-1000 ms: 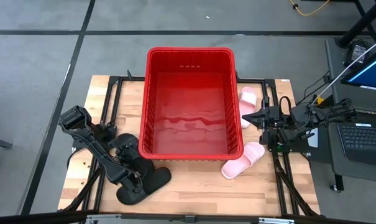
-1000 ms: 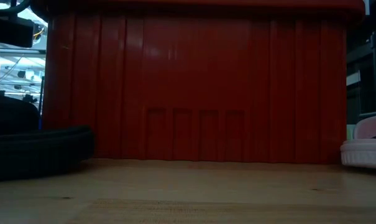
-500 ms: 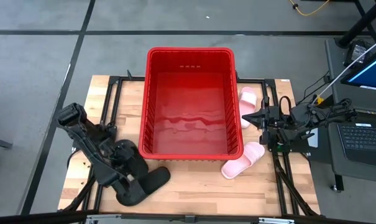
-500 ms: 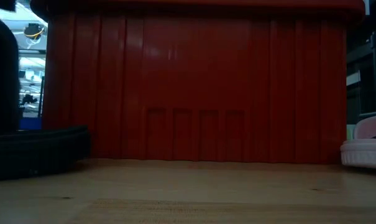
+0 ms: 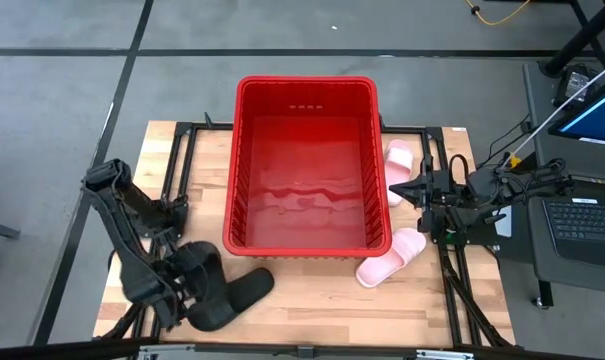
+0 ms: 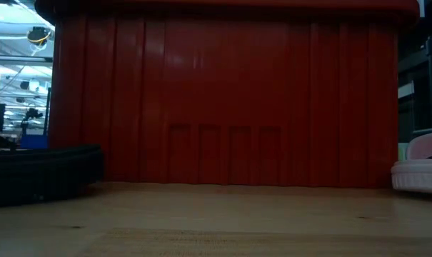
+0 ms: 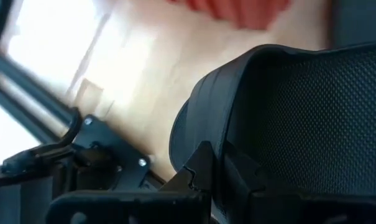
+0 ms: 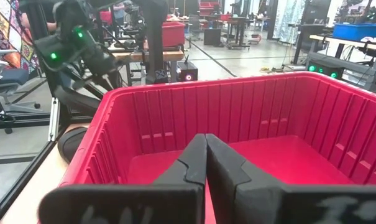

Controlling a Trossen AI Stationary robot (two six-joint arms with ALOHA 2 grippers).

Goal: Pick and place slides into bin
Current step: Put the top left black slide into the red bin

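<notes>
The red bin (image 5: 307, 82) stands mid-table and holds no slides. Two pink slides lie on their soles right of it, one far (image 5: 399, 165) and one near (image 5: 392, 258). Black slides (image 5: 244, 290) sit at the near left, partly hidden under my left arm. One rests on its sole in the low view (image 6: 44, 175). My left gripper (image 5: 207, 285) is shut on a black slide (image 7: 287, 118) that fills its wrist view. My right gripper (image 5: 394, 190) is shut and empty beside the bin's right rim (image 8: 175, 106). My left gripper has its fingers (image 7: 203, 165) at the edge of the black slide's wide strap (image 7: 194, 106), coming from the near left at a slant. The fingers hide the exact place of contact. Whether the slide is clear of the table, I cannot tell.
Black frame rails run along the table's left (image 5: 172, 160) and right (image 5: 452, 270) sides. A laptop (image 5: 582, 215) and cables sit past the right edge. Bare wood lies in front of the bin (image 5: 312, 290).
My left arm has drawn back toward the table's near left corner and tipped. Its dark bulk has passed out of the low view to the left. The black slide seen in the low view has stayed on the table.
</notes>
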